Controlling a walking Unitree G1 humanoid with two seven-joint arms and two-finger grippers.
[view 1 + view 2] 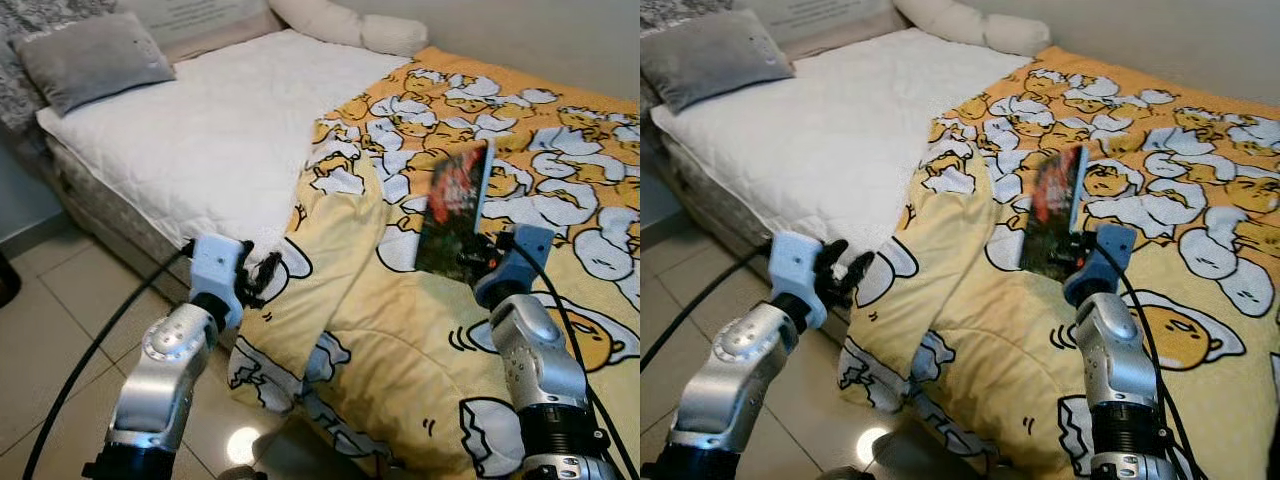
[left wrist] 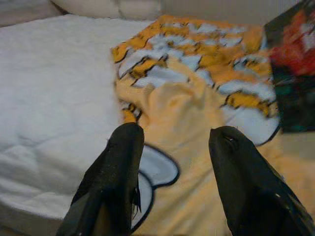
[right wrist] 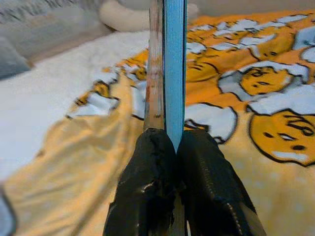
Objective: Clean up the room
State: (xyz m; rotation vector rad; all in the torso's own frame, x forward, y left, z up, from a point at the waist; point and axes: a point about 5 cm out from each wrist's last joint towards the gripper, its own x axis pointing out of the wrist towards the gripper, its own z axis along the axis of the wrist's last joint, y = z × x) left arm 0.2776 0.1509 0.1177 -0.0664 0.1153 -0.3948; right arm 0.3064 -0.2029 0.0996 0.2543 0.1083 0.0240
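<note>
Jaws clamped tight on the lower edge of a book — that's the right gripper, holding it upright above the yellow egg-print blanket, dark cover with red showing, blue edge clear in the right wrist view. Over on the other side, the left gripper hangs with its jaws spread wide and nothing between them, just beside the blanket's folded-back corner where it meets the white mattress pad. A grey pillow sits at the head of the bed. So the step in hand looks like clearing the book off the bed: it's lifted free, not yet put anywhere. What comes next, I'd say, calls for carrying it to a proper resting place, keeping the grip firm since it's pinched by one edge only and could swing or slip. That leaves the rumpled blanket to straighten, and the open left gripper looks well placed for it.
</note>
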